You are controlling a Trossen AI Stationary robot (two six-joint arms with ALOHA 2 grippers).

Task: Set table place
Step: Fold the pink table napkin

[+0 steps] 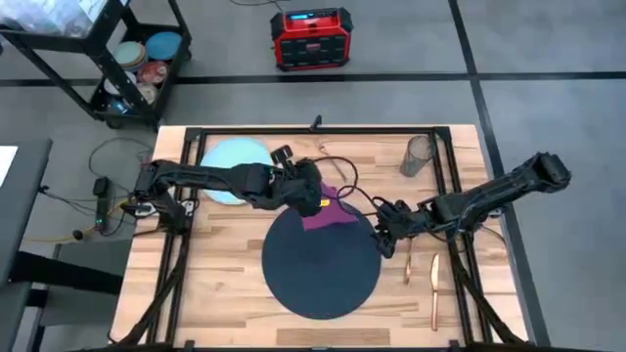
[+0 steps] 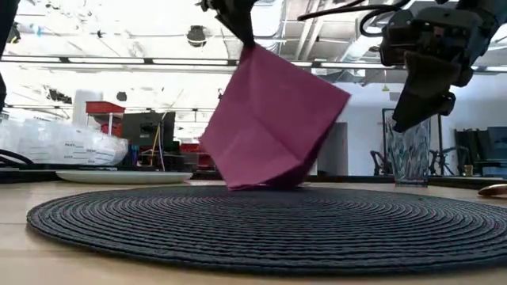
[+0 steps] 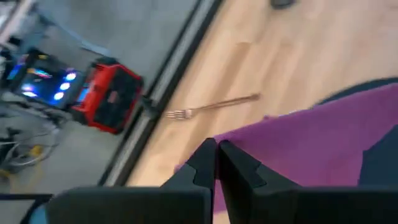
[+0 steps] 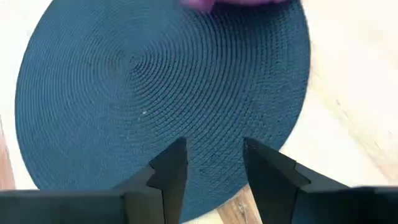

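Dark round mat (image 2: pixel 261 226) beneath magenta napkin (image 2: pixel 273 123) pinched in left gripper (image 3: pixel 216 163); right gripper (image 4: pixel 214 163) parted, empty.

One dark round mat (image 1: pixel 321 262), one pale blue plate (image 1: pixel 231 159), one magenta napkin (image 2: pixel 273 120), one glass tumbler (image 1: pixel 418 155), and three copper cutlery pieces: fork (image 3: pixel 211 106), knife (image 1: pixel 434 279), spoon (image 1: pixel 408 265).
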